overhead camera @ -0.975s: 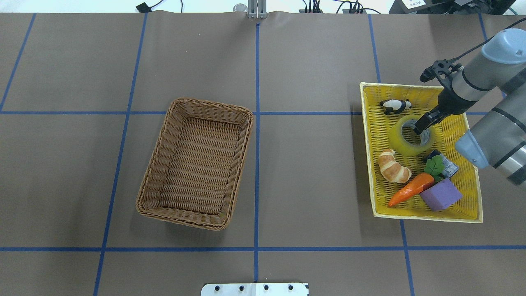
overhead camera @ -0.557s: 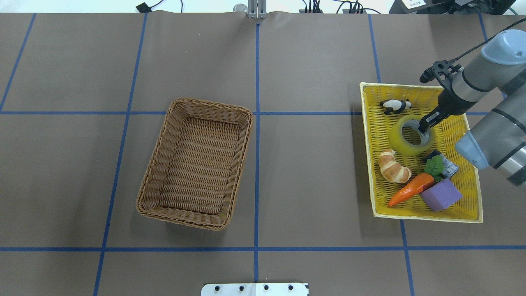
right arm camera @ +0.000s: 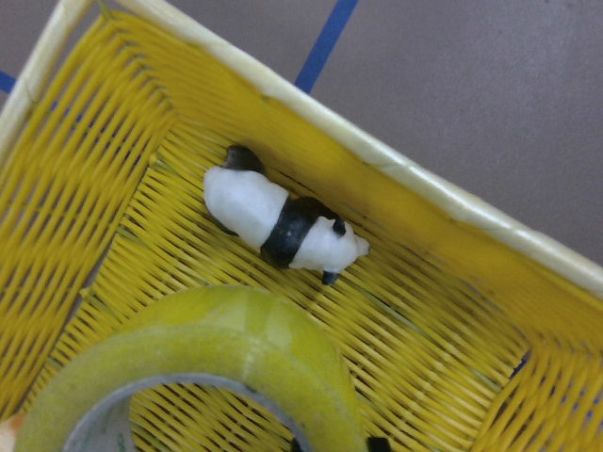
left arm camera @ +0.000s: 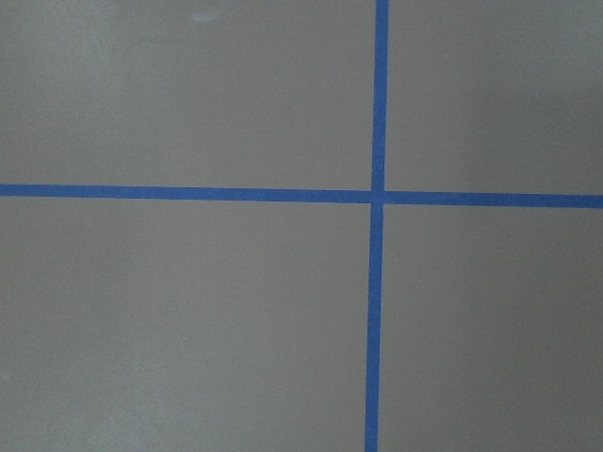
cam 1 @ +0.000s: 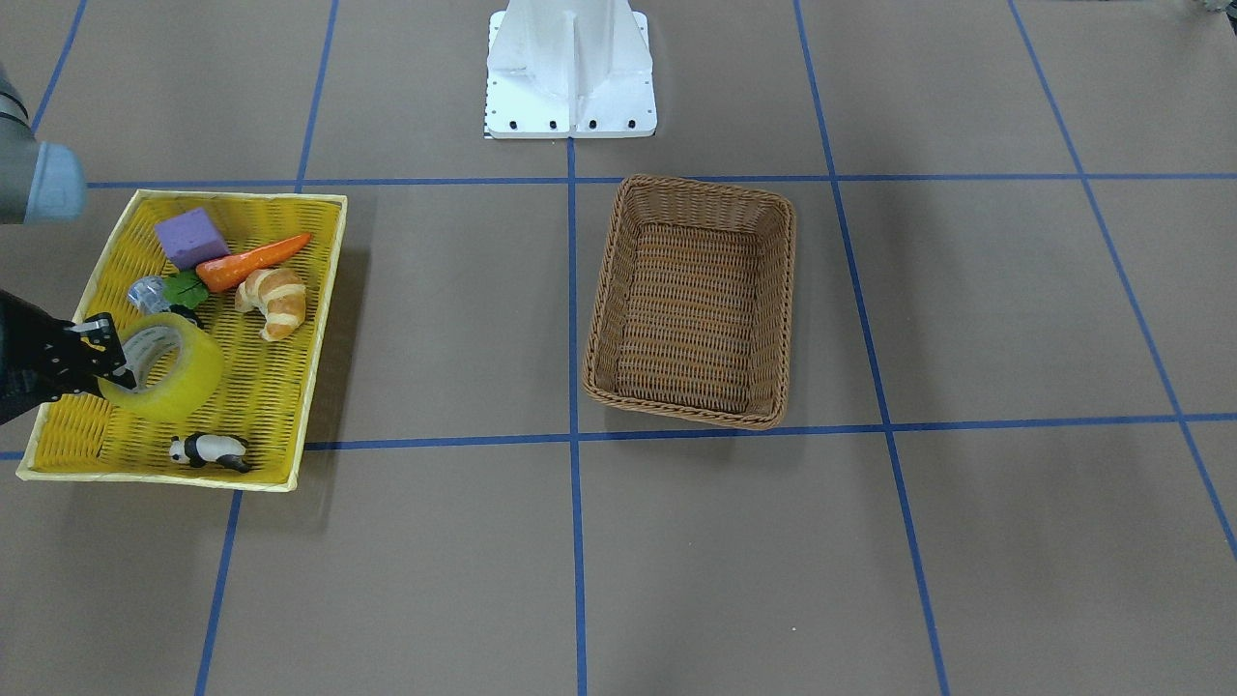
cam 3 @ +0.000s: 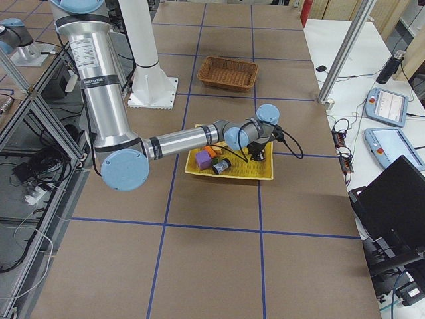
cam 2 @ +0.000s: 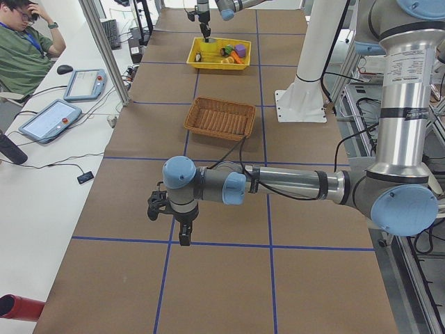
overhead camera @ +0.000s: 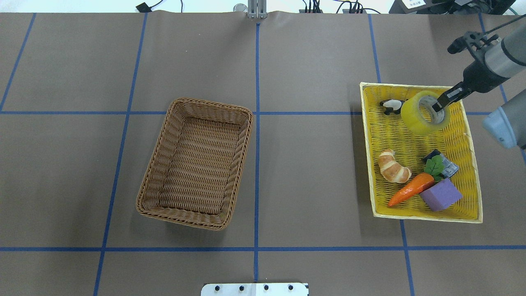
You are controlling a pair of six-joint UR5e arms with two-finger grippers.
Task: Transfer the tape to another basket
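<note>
The tape (overhead camera: 414,118), a yellowish ring with a white core, hangs tilted above the far end of the yellow tray (overhead camera: 372,164). My right gripper (overhead camera: 441,102) is shut on its wall, with one finger inside the core. It also shows in the front view (cam 1: 182,379) and in the right wrist view (right arm camera: 236,330). The brown wicker basket (overhead camera: 209,105) stands empty left of the table's middle. My left gripper (cam 2: 182,233) shows only in the left side view, low over bare table far from both; I cannot tell whether it is open or shut.
In the yellow tray lie a toy panda (overhead camera: 390,106) just under the tape, a croissant (overhead camera: 393,166), a carrot (overhead camera: 411,190), a purple block (overhead camera: 441,194) and a silver cylinder (overhead camera: 448,166). Blue tape lines cross the brown table.
The right gripper has risen and moved toward the tray's far edge. The tape, which lay flat in the tray, has come up with it and now hangs tilted.
</note>
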